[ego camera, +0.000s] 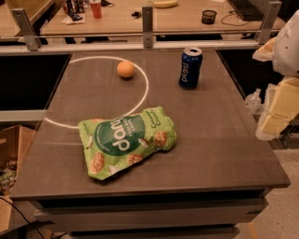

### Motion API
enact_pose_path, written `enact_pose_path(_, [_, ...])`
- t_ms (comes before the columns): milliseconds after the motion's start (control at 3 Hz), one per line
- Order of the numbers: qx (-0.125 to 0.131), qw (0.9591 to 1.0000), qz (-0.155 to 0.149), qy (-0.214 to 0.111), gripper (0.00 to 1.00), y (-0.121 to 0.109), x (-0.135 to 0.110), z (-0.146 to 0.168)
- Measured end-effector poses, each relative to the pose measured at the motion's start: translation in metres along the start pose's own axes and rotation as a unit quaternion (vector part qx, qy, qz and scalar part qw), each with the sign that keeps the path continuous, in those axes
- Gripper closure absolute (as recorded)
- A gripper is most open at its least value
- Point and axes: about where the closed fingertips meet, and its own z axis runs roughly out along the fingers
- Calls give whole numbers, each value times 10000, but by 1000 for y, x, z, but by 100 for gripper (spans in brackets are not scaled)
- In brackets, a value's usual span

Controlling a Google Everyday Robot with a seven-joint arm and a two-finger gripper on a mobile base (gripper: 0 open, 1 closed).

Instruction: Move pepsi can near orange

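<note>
- Cardboard box (14, 149): open, on the floor just beside the table's left edge.
- Table (219, 140): a dark brown top that fills most of the view.
- White ring (146, 88): a thin circle on the far left part of the top, cut off at the left edge.
- Red cup (96, 8): upright on a separate wooden bench behind the rail.
- Orange (125, 69): on the table, inside the ring near its far side, touching nothing.
- Green snack bag (126, 140): lying flat near the middle of the top, nearer the camera than the orange; its upper left corner overlaps the ring.
- Banana (164, 3): on the far bench, partly cut off by the top edge.
- Pepsi can (190, 67): upright on the far right part of the table, outside the ring, to the right of the orange and apart from it.
- Gripper (276, 109): pale, at the right edge of the view, beyond the table's right side. It is to the right of the can and nearer the camera, well apart from it and holding nothing visible. It is spread wide open.
</note>
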Motion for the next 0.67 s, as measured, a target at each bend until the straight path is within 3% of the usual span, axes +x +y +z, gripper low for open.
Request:
enact_pose_path(333, [1, 10000, 0, 0, 0, 0, 0, 0])
enact_pose_path(667, [145, 9979, 527, -339, 0, -19, 8, 8])
